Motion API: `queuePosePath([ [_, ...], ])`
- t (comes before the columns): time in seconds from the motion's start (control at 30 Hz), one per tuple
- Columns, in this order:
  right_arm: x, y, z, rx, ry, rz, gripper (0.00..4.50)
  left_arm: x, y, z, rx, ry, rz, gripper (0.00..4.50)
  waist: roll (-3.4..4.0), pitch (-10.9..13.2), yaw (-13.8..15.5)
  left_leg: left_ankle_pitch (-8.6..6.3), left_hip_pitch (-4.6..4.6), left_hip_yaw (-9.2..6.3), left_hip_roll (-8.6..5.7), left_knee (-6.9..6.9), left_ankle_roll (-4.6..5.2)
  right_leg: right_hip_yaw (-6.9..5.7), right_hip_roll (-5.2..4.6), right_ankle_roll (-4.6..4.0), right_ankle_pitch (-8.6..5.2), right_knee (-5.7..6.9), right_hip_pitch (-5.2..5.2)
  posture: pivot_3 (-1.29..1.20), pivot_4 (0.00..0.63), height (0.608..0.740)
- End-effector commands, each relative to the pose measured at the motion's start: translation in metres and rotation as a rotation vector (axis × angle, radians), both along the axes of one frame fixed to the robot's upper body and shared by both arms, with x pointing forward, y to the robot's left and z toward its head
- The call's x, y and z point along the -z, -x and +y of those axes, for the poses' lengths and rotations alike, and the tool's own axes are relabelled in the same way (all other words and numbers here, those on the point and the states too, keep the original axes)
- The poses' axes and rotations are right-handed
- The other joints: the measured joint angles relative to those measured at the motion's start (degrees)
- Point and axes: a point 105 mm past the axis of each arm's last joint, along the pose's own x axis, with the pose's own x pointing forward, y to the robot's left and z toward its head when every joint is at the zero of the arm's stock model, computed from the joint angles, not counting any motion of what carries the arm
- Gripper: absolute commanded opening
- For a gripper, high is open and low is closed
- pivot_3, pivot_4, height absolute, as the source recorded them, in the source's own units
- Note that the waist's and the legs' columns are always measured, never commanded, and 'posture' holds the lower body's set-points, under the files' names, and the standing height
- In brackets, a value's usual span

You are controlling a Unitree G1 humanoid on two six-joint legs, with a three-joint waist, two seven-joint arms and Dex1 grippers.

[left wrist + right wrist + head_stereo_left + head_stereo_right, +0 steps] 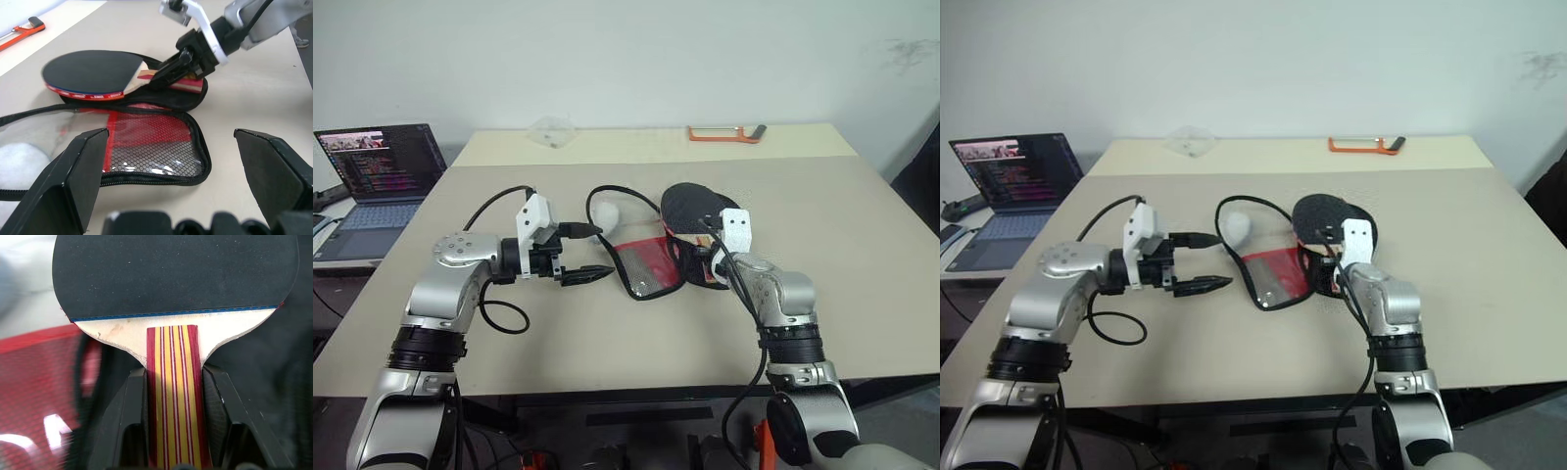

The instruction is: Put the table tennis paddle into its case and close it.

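Paddle [171, 274] matt rubber face, striped wood handle; case [151, 152] mesh fabric, glossy

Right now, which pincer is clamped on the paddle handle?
The right pincer, closed on the table tennis paddle; the left pincer is open, holding nothing.

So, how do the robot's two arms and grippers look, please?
Both arms are silver-grey metal with black ribbed rings at the joints. A white block sits on each wrist, and black cables loop along each arm. The left gripper and the right gripper each have two black fingers: flat and wedge-shaped, tapering to the tips.
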Motion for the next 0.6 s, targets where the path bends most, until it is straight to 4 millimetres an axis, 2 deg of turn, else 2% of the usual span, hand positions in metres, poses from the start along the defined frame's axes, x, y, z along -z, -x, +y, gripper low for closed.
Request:
queuePosePath([
  [0.03, -0.0176, -0.0063, -0.0064, 0.027, 0.004, -0.084, 1.12, -0.0109, 0.0027, -0.0009, 0.003, 0.001, -0.054, 4.50, 0.00, 0.00, -0.20, 0.00, 0.00, 0.00, 0.00, 0.00, 0.00, 0.00, 0.00, 0.00, 0.00, 0.00, 0.00, 0.00, 0.150, 0.740],
  [0.23, -0.0116, -0.0054, -0.0124, 0.060, 0.000, -0.061, 1.12, -0.0159, 0.0011, -0.0030, 0.001, 0.007, -0.072, 4.50, 0.00, 0.00, -0.45, -0.01, 0.01, 0.00, 0.01, 0.00, 0.01, 0.00, 0.00, 0.00, 0.00, 0.01, 0.01, 0.00, 0.150, 0.740],
  [0.53, -0.0080, -0.0028, -0.0040, 0.039, -0.032, -0.039, 1.12, -0.0165, 0.0002, -0.0038, 0.003, 0.006, -0.076, 4.50, 0.00, 0.00, -0.48, -0.01, 0.02, -0.01, 0.02, 0.01, 0.02, 0.00, 0.01, 0.00, 0.00, 0.02, 0.01, 0.00, 0.150, 0.740],
  [0.57, -0.0082, -0.0022, -0.0033, 0.041, -0.045, -0.038, 1.83, -0.0163, 0.0004, -0.0038, 0.002, 0.006, -0.075, 4.50, 0.00, 0.00, -0.48, -0.01, 0.02, -0.01, 0.02, 0.01, 0.02, 0.00, 0.01, 0.00, 0.00, 0.02, 0.01, 0.00, 0.150, 0.740],
  [0.6, -0.0093, -0.0018, -0.0027, 0.043, -0.051, -0.041, 2.00, -0.0159, 0.0005, -0.0037, 0.002, 0.006, -0.073, 4.50, 0.00, 0.00, -0.49, -0.01, 0.02, 0.00, 0.02, 0.01, 0.02, 0.00, 0.02, 0.00, 0.00, 0.02, 0.01, 0.00, 0.150, 0.740],
])
